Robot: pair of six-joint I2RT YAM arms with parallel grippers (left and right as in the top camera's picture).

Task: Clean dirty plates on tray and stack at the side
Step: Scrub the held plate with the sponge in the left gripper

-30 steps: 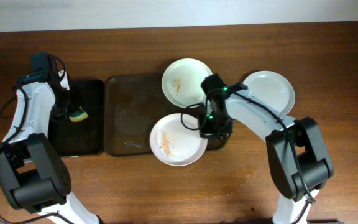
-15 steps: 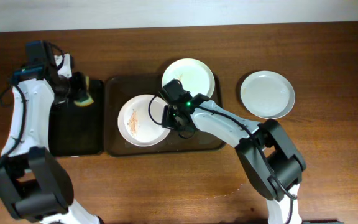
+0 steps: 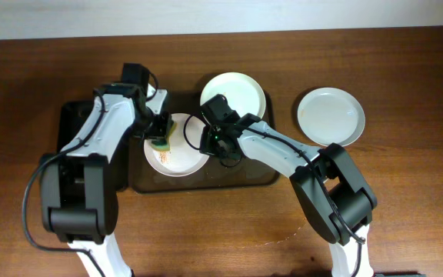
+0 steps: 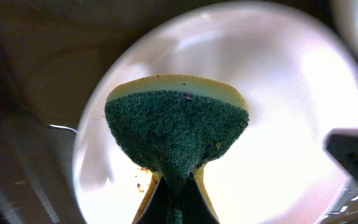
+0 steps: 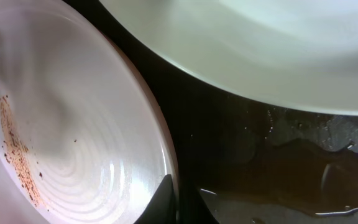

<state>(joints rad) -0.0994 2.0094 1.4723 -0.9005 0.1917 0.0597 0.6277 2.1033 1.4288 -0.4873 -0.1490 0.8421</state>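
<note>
Sponge on the streaked plate, both arms at the tray

The left arm runs up its side of the table (image 3: 406, 192), crosses above the black tray (image 3: 71, 115) and bends inward over the tray (image 3: 229, 175). Its wrist points down at the streaked plate (image 3: 181, 154). The left gripper (image 4: 178, 200) is pinched tight on a sponge (image 4: 176, 130), with the fingers meeting at the sponge's narrow squeezed end. The green scouring face spreads out fan-like over the plate's middle, with a yellow edge along its far side. Whether the sponge presses on the plate or sits just above it cannot be told. A few brown specks show on the white beside the fingers.

The right arm rises from its base, folds at the elbow and stretches leftward low across the tray. The right gripper (image 3: 223, 146) is at the streaked plate's right rim. In the wrist view the rim runs in between the two dark fingertips (image 5: 166, 196), which are closed onto it. An orange-brown streak (image 5: 17, 155) lies toward the plate's centre.

The streaked plate lies inside the tray, left of centre. The rear plate (image 3: 233, 94) sits over the tray's far right corner, just beside the right wrist. The side plate (image 3: 331, 115) rests on the bare table, well apart from the tray. Wet patches shine on the tray floor (image 5: 291, 168) between the two nearer plates
</note>
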